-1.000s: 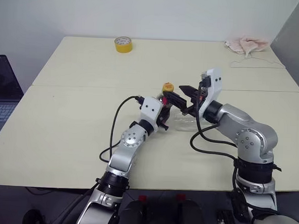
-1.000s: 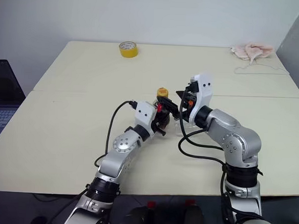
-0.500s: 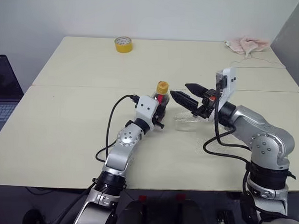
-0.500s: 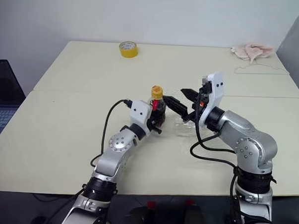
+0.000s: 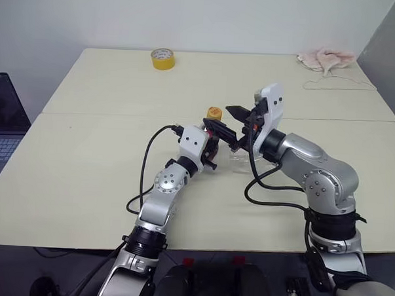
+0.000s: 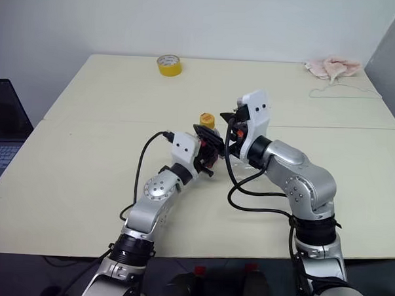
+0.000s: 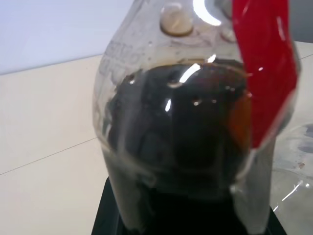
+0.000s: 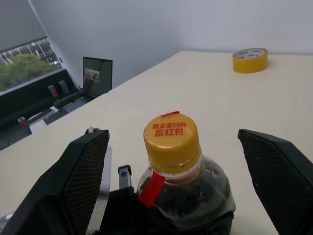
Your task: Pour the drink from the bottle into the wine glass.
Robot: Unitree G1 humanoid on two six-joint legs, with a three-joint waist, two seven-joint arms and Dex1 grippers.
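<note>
Spanning a white-walled room, pale tabletop (image 5: 85,176) with tape roll (image 5: 163,58), cloth (image 5: 326,59), laptop (image 5: 3,123) beside, left end effector (image 5: 211,145) gripping bottle (image 5: 213,130), right end effector (image 5: 230,122) spread wide around yellow cap (image 8: 171,135).

The bottle (image 8: 183,196) is clear, shiny plastic with a ridged yellow cap (image 8: 171,135); the table (image 5: 85,169) looks matt.

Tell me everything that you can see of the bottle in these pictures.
The bottle is small, of clear plastic, with a rounded body, a narrow neck and a red label strip. Its yellow screw cap, with red print on top, is on. Dark, almost black drink fills most of the body. It stands upright near the middle of the table, held low on its body by the shut left gripper. The open right gripper has one finger on each side of the cap, not touching it.
</note>
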